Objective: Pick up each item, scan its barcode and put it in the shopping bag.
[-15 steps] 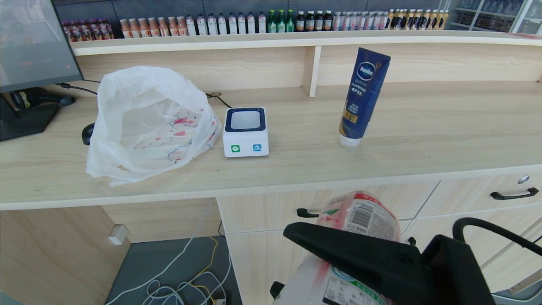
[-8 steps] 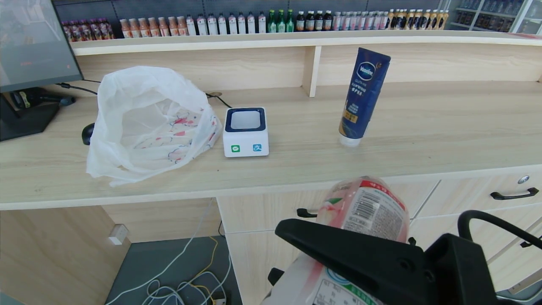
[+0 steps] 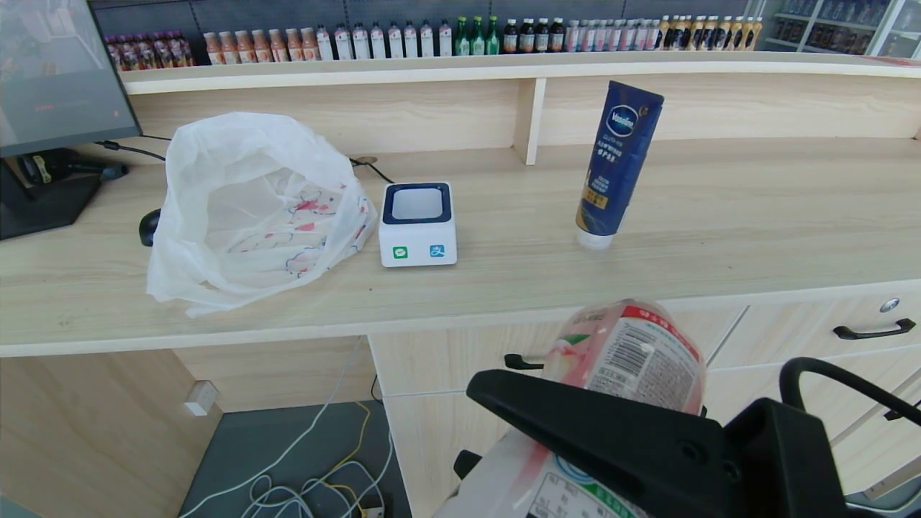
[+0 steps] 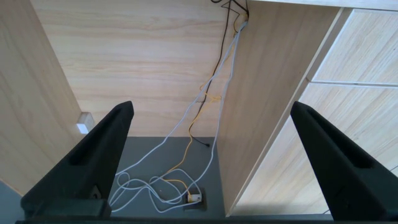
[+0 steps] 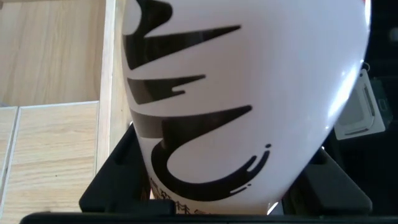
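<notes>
My right gripper [image 3: 496, 432] is shut on a pink-labelled drink bottle [image 3: 626, 360], held tilted in front of the counter's [image 3: 504, 288] front edge with its barcode side up. Seen from the right wrist, the bottle's white body [image 5: 242, 99] sits between the black fingers [image 5: 118, 168]. On the counter, a white box scanner [image 3: 417, 223] stands in the middle. The white plastic shopping bag [image 3: 245, 208] lies open to its left. A blue tube [image 3: 617, 162] stands cap-down to the right. My left gripper [image 4: 211, 155] hangs open below counter height, over floor cables [image 4: 168, 186].
A monitor [image 3: 57, 72] and a black mouse [image 3: 149, 226] sit at the counter's far left. A raised shelf [image 3: 460, 68] with a row of bottles runs along the back. Drawers with black handles [image 3: 867, 332] lie under the counter at right, and cables [image 3: 302, 475] on the floor.
The right gripper has turned the bottle a little. The items on the counter have not moved.
</notes>
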Robot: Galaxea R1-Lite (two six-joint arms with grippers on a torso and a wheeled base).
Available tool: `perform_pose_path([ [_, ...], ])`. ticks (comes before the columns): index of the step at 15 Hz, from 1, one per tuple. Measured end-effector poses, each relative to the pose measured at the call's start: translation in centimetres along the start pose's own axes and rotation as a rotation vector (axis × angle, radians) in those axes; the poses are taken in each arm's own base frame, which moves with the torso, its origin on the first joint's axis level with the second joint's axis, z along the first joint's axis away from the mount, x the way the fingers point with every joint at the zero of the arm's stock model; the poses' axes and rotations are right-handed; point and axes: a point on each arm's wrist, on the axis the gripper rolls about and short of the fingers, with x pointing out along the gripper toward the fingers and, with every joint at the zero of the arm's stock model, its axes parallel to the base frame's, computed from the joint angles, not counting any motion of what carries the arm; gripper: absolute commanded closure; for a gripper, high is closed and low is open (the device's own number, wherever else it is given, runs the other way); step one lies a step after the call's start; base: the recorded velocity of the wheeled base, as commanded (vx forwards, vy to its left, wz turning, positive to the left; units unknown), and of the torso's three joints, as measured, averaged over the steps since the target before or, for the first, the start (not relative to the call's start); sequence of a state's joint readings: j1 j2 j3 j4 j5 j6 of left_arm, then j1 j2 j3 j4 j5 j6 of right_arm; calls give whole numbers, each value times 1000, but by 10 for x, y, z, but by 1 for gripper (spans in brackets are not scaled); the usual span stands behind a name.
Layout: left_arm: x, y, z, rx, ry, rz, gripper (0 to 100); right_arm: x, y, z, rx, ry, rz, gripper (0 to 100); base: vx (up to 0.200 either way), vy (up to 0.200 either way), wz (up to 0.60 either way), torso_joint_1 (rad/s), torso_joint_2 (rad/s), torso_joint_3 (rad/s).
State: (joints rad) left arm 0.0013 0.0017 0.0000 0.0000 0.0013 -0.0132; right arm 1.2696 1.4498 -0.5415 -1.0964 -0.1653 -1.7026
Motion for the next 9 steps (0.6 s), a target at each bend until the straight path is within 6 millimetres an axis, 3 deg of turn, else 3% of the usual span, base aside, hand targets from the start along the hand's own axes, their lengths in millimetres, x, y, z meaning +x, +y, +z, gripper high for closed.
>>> perform_pose_path([
  [9,0,0,0,0,0,0,0,0,0,0,2,0,0,100,0,0,0,0,0,0],
])
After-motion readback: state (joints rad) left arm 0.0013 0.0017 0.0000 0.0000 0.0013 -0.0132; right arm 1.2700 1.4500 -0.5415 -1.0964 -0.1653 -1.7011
